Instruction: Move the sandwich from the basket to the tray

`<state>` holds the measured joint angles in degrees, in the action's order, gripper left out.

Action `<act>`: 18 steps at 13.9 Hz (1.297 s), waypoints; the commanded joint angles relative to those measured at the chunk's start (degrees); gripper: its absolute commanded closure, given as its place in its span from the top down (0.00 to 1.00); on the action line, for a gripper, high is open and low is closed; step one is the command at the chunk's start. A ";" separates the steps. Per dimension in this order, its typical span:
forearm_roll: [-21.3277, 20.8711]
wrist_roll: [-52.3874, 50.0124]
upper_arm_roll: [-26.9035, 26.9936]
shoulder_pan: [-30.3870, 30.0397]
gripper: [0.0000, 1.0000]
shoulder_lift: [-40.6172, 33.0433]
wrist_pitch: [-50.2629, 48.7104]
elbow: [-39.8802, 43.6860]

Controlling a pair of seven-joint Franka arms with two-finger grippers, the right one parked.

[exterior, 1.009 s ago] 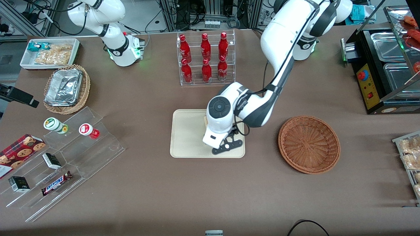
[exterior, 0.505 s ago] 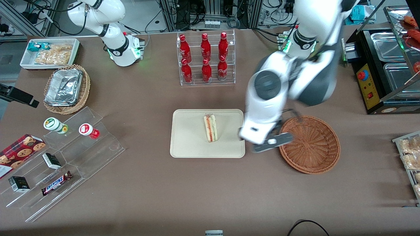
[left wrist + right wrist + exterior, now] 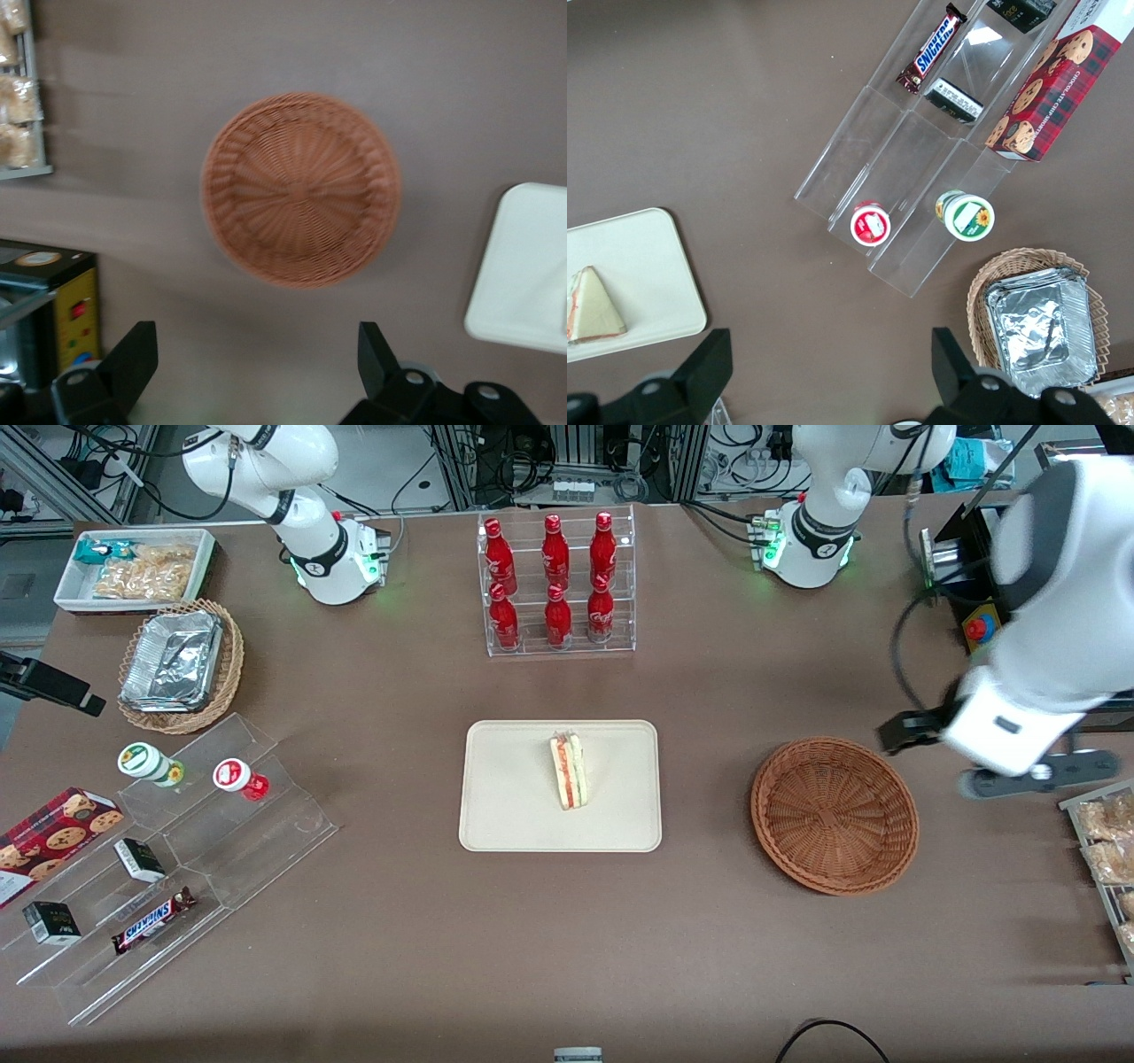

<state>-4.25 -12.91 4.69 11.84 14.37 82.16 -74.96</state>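
Observation:
The sandwich [image 3: 568,771], a white wedge with red and green layers, lies on the cream tray [image 3: 505,806] and nothing touches it. It also shows in the right wrist view, sandwich [image 3: 592,307] on tray [image 3: 642,266]. The reddish-brown wicker basket [image 3: 833,815] stands beside the tray toward the working arm's end, with nothing in it. My gripper [image 3: 983,740] hangs high above the table, past the basket toward the working arm's end. In the left wrist view the gripper [image 3: 257,354] is open with only bare table between its fingers [image 3: 133,354], and the basket [image 3: 301,189] and a tray corner [image 3: 529,266] show.
A clear rack of red bottles [image 3: 556,584] stands farther from the camera than the tray. A black food warmer [image 3: 1019,620] and a rack of snack packets [image 3: 1107,841] sit by the gripper. Clear steps with snacks [image 3: 177,850] and a tan basket with foil containers [image 3: 177,664] are toward the parked arm's end.
The gripper has risen off the tray and swung over the basket to the working arm's end. The sandwich, hidden under it a second ago, stays lying on the tray.

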 commanded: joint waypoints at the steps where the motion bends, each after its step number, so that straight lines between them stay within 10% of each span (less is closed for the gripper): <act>1: 1.78 5.69 -0.83 -4.00 1.00 -1.89 -1.91 -1.50; 18: 3.28 10.36 -1.70 -6.39 1.00 -15.42 -0.68 -16.88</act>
<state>0.05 -3.31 3.84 4.93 -0.01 81.10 -90.70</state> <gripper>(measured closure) 0.000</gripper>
